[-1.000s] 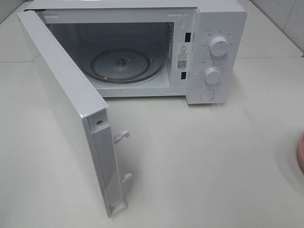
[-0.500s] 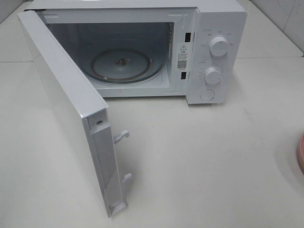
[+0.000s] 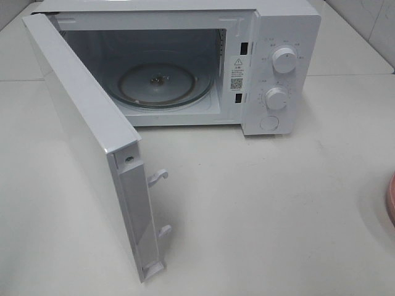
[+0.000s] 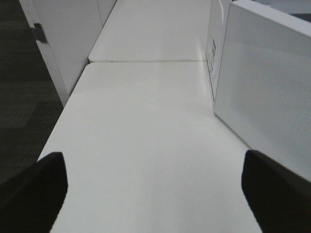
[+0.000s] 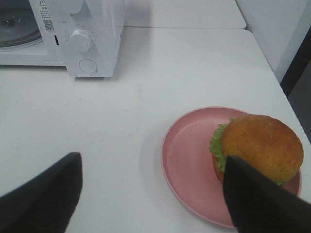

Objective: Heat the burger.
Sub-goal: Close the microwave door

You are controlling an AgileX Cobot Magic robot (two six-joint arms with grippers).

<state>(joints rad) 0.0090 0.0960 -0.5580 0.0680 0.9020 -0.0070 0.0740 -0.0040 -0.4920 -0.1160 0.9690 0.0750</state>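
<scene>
Golden-brown bun on the burger (image 5: 257, 145), lettuce frill showing on its microwave-facing side; it sits off-centre on the pink plate (image 5: 187, 167), toward the rim away from the microwave, on the white table (image 5: 160, 73) to the right of the microwave (image 3: 281, 68). In the high view only a sliver of the plate shows at the right edge, the burger out of frame. Microwave door (image 3: 86, 139) swung wide, glass turntable (image 3: 163, 83) bare. Step in hand, as I judge it: pick up the burger for loading. To do it well: centre the right end effector (image 5: 155, 194) over the bun, straddle it at the widest part, close gently so the stack does not squash or shear, lift straight up clear of the plate rim before travelling left to the cavity. Right end effector hovers above the plate, fingers spread wide, nothing held, one finger overlapping the burger's near edge in its wrist view. Left end effector (image 4: 155, 189) sits left of the open door, low over bare table, fingers wide apart, empty. Neither arm shows in the high view.
</scene>
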